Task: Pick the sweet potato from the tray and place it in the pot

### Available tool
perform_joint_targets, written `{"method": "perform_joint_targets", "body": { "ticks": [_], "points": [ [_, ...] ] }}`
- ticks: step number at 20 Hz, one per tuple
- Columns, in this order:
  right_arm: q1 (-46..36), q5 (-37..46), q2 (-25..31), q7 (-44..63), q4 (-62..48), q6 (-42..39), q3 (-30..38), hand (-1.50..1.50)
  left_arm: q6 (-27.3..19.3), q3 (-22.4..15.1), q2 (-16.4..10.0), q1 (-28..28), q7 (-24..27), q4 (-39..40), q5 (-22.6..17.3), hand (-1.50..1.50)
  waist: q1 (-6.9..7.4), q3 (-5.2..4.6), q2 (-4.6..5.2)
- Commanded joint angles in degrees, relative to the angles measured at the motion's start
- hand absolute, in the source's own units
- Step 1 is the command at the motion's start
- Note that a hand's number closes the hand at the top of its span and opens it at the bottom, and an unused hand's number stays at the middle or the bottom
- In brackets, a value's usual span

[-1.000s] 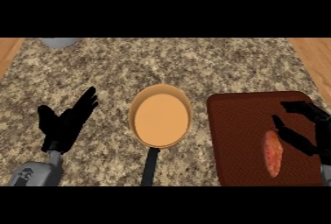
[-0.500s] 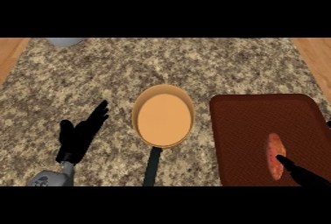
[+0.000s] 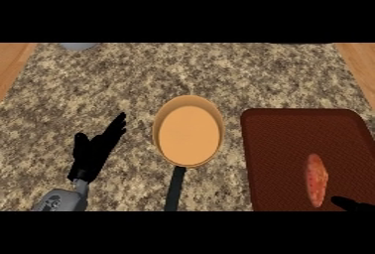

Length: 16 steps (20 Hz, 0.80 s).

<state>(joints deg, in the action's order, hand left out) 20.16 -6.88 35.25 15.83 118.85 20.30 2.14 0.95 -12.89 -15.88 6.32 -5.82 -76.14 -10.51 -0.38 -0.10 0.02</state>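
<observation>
Black left hand (image 3: 89,158), slim tapered fingers (image 3: 116,130), grey forearm (image 3: 63,200), near left, sliver of black right hand (image 3: 353,204), near right

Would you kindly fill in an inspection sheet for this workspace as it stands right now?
Surface: speckled granite counter.
Job's things: sweet potato lies on the dark red tray at the right; orange pot in the middle, black handle toward the robot, nothing in it.
Clutter: grey object, cut off at the top left edge.
Hands: left hand open, resting left of the pot; right hand barely in view beside the sweet potato's near end, contact unclear.
Cables: nothing seen.
Surroundings: wood strips at both sides of the counter.
</observation>
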Motion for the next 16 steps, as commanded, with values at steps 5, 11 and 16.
{"method": "perform_joint_targets", "body": {
  "ticks": [5, 11, 16],
  "points": [
    [-6.8, -3.5, 1.6, 9.0, -11.3, -9.8, -5.4, -1.50, 0.5, -0.3, 0.5, 1.0, -2.8, -1.8, 1.0, 0.00, 1.30, 0.14, 0.12],
    [-5.8, -0.2, 0.5, 5.6, -18.9, -16.4, -7.5, -1.50, 3.0, 1.7, 0.1, -3.3, 3.8, 0.1, 1.5, 0.00, 0.45, 0.10, -0.01],
    [-4.9, 5.5, -4.4, -0.1, -22.8, -16.0, -4.8, -1.50, 1.6, 1.9, 2.0, -3.9, -3.2, -6.4, 3.2, 0.00, 0.26, 0.11, -0.09]
  ]
}}
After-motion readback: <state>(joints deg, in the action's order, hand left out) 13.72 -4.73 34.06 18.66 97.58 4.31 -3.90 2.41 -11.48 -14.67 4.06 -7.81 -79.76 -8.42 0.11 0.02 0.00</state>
